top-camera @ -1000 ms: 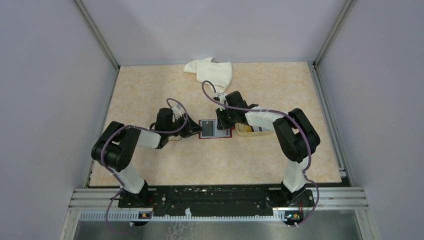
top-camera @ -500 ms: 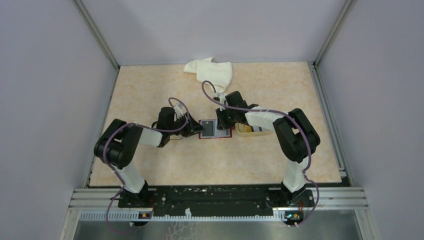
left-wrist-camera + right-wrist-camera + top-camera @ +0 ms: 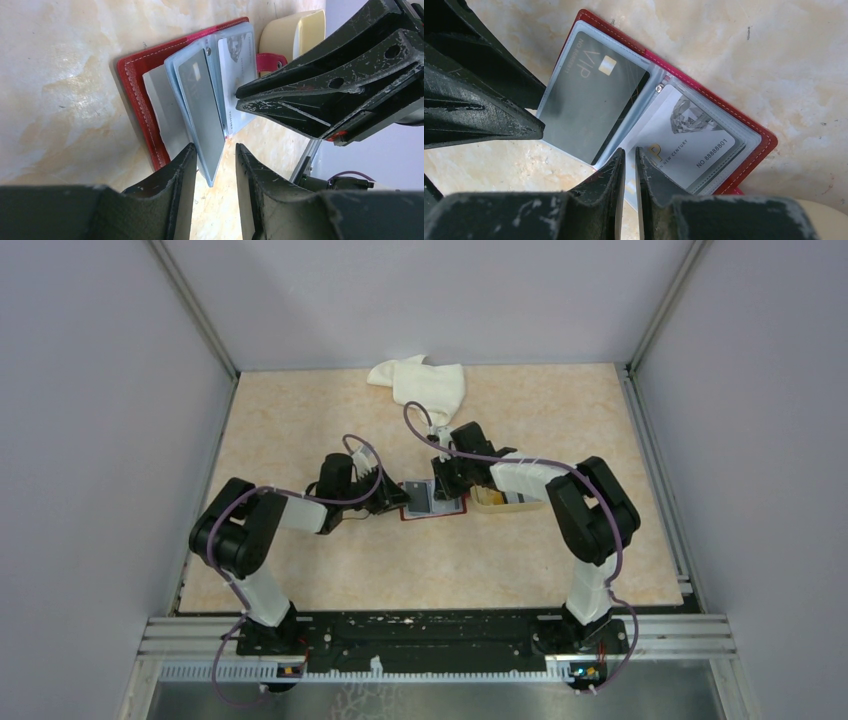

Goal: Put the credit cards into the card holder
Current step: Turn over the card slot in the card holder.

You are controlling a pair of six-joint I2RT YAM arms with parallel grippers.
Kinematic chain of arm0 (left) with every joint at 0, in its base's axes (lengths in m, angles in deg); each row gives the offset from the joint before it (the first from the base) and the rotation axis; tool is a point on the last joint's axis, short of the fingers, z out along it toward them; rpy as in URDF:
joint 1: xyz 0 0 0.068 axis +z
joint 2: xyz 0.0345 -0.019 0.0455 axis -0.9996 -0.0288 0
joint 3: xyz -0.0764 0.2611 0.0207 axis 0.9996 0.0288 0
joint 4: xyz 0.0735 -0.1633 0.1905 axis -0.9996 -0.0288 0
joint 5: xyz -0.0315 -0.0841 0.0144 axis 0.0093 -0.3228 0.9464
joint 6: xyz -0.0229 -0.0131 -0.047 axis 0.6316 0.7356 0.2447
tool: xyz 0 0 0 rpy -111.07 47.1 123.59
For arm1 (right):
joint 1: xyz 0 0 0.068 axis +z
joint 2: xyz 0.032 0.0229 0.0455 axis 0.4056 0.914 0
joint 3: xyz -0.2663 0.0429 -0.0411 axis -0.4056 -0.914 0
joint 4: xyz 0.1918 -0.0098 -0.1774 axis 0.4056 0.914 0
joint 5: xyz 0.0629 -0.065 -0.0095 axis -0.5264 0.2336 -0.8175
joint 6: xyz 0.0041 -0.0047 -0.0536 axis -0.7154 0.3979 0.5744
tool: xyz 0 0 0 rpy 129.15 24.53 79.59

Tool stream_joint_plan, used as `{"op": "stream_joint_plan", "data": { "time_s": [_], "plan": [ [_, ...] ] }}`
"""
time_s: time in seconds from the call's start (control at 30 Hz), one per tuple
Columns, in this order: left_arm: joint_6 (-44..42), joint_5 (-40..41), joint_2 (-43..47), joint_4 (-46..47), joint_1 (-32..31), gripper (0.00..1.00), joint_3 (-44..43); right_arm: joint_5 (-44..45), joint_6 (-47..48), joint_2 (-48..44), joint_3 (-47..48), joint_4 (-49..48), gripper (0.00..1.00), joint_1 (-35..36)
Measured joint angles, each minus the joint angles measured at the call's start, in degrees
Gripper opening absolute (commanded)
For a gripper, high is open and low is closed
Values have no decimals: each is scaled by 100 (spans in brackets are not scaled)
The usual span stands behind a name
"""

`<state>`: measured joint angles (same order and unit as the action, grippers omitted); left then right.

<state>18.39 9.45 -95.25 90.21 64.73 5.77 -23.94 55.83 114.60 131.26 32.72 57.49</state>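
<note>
The dark red card holder [image 3: 431, 516] [image 3: 134, 95] [image 3: 755, 136] lies open on the table with clear sleeves inside. One raised sleeve holds a dark grey credit card [image 3: 201, 102] [image 3: 589, 97]. A white credit card [image 3: 691, 135] [image 3: 239, 57] sits in the right-hand sleeve. My left gripper [image 3: 214, 159] [image 3: 397, 502] is open, and the raised sleeve's lower edge stands between its fingers, against the left one. The right gripper [image 3: 630, 152] [image 3: 447, 483] is shut, with its tips resting on the white card's sleeve.
A beige tray [image 3: 489, 504] [image 3: 292, 30] stands just right of the holder, beside its snap tab [image 3: 271, 61]. At the back of the table lies a crumpled white cloth [image 3: 422, 383]. Both arms meet over the holder at mid-table.
My left gripper has slid right onto the holder's left side and its jaws have narrowed a little. The grey card's sleeve has tilted up. The right arm has stayed put.
</note>
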Motion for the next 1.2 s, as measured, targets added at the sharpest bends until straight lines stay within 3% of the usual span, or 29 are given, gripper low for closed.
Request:
{"op": "stream_joint_plan", "data": {
  "time_s": [0.53,0.9,1.2],
  "plan": [
    [15,-96,332,2,-15,43,0,-529,-70,-103,0,0,17,-219],
    [245,-400,105,525,-138,43,-15,-1567,-557,-160,0,-153,37,-531],
    [348,-503,39,754,-219,44,-116,-2087,-966,-15,-9,-302,41,-603]
  ]
}}
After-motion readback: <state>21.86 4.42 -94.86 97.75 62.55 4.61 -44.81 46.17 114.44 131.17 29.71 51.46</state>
